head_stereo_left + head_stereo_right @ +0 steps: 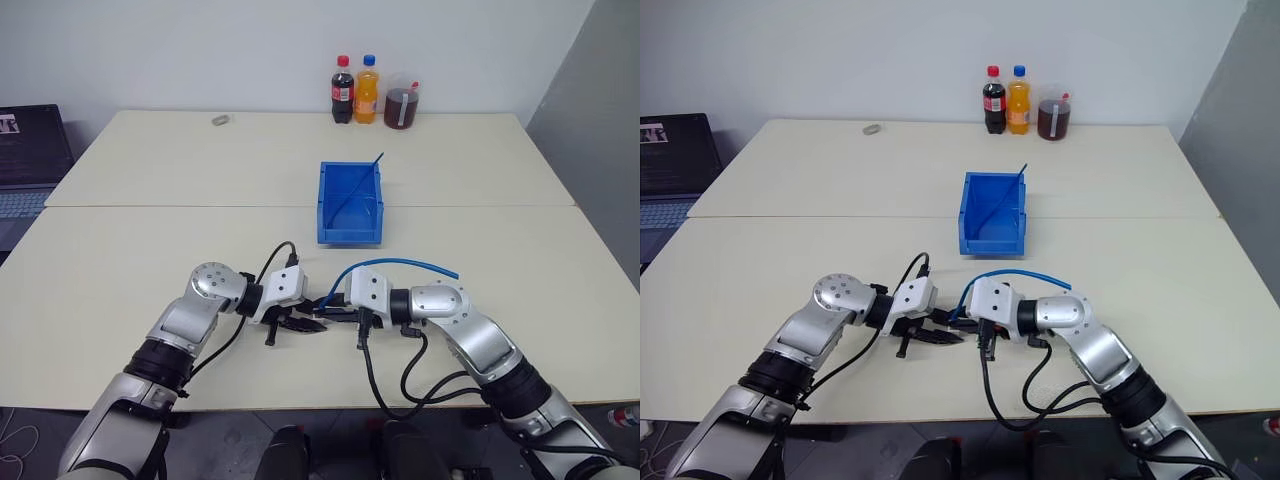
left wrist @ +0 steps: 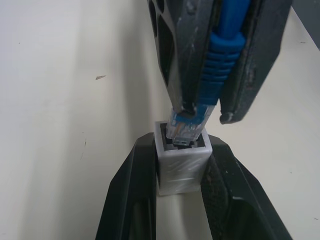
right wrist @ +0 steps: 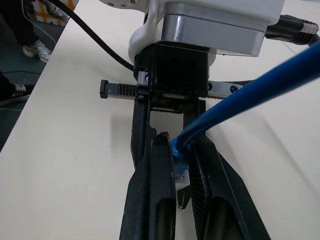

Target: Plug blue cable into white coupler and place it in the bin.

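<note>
I see two pale tables (image 1: 150,260) pushed together. The bin (image 1: 350,205) sits at centre; three bottles (image 1: 368,92) stand at twelve o'clock, a small grey object (image 1: 221,120) at eleven.

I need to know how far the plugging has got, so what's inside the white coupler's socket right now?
The blue cable's clear plug tip sits in the white coupler's socket mouth. How deep it reaches is hidden by the coupler's walls.

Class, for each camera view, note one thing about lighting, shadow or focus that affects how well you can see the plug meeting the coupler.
Left eye view: even room light, soft shadows under the arms, the small white plastic coupler too small to read. Left wrist view: the thick blue plug boot and its clear plug sharp, with a dark shadow band on the table beside the fingers. Right wrist view: black fingers hide the joint in shade.
</note>
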`<action>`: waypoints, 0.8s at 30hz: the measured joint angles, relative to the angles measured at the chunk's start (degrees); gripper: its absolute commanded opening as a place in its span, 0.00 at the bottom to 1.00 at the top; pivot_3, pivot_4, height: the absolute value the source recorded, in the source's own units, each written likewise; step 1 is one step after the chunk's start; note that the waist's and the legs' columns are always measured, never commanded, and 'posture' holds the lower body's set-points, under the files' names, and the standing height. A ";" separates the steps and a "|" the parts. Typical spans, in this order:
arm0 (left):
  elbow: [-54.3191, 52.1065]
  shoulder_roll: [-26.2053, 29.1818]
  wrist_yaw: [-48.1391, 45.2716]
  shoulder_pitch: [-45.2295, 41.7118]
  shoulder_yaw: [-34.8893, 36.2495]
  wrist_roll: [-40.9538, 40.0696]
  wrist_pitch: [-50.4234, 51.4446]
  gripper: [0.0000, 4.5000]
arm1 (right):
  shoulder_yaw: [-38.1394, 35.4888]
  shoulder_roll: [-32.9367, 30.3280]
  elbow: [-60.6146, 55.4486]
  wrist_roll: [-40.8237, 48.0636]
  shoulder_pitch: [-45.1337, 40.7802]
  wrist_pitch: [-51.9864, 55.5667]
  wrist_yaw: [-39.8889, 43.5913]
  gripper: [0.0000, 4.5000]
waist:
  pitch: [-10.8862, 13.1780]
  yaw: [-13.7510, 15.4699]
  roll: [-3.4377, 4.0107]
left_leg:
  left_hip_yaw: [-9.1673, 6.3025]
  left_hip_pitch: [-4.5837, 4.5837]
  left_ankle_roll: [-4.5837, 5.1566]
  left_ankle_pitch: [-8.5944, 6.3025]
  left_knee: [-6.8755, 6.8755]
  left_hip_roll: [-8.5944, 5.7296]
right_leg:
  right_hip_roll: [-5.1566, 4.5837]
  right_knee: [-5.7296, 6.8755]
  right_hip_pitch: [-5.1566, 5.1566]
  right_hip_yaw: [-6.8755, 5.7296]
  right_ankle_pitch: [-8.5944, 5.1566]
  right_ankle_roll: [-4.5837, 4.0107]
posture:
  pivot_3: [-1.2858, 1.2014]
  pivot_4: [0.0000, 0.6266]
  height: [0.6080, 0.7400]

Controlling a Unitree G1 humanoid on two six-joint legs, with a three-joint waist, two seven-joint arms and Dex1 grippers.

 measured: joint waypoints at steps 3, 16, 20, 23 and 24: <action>-0.03 -0.02 0.00 0.07 0.02 0.11 -0.11 0.19 | 0.01 0.15 0.18 0.16 -0.61 1.09 0.68 0.02 | -0.02 -0.02 0.01 | 0.00 0.02 0.00 0.00 0.00 0.00 | 0.00 0.00 0.01 0.00 0.00 0.00 | 0.52 0.24 1.00; -1.14 -0.19 0.65 1.26 0.76 1.10 -0.08 0.18 | 0.37 1.74 5.10 0.07 -3.13 1.98 3.40 0.02 | -0.18 -0.15 0.11 | 0.01 0.40 0.05 -0.03 -0.04 0.00 | 0.00 -0.02 0.37 0.01 -0.06 0.05 | 0.52 0.24 1.00; -1.71 -0.09 0.93 1.95 1.14 1.11 0.22 0.18 | 0.44 2.19 5.60 -0.38 -2.75 0.90 3.47 0.02 | -0.26 -0.25 0.12 | 0.01 0.42 0.06 -0.04 -0.05 0.00 | 0.00 -0.03 0.38 0.01 -0.06 0.05 | 0.52 0.24 1.00; -1.91 0.04 0.97 2.31 1.21 1.19 0.52 0.18 | 0.45 2.52 6.42 -0.37 -2.70 0.64 3.82 0.02 | -0.30 -0.51 0.13 | 0.03 0.81 0.14 -0.09 -0.13 0.00 | 0.00 -0.06 0.71 0.03 -0.14 0.05 | 0.52 0.24 1.00; -1.96 0.04 0.97 2.40 1.21 1.19 0.69 0.18 | 0.45 2.56 6.71 -0.37 -2.76 0.56 4.11 0.02 | -0.36 -0.55 0.14 | 0.05 0.87 0.18 -0.12 -0.14 0.01 | 0.00 -0.07 0.75 0.04 -0.17 0.06 | 0.52 0.24 1.00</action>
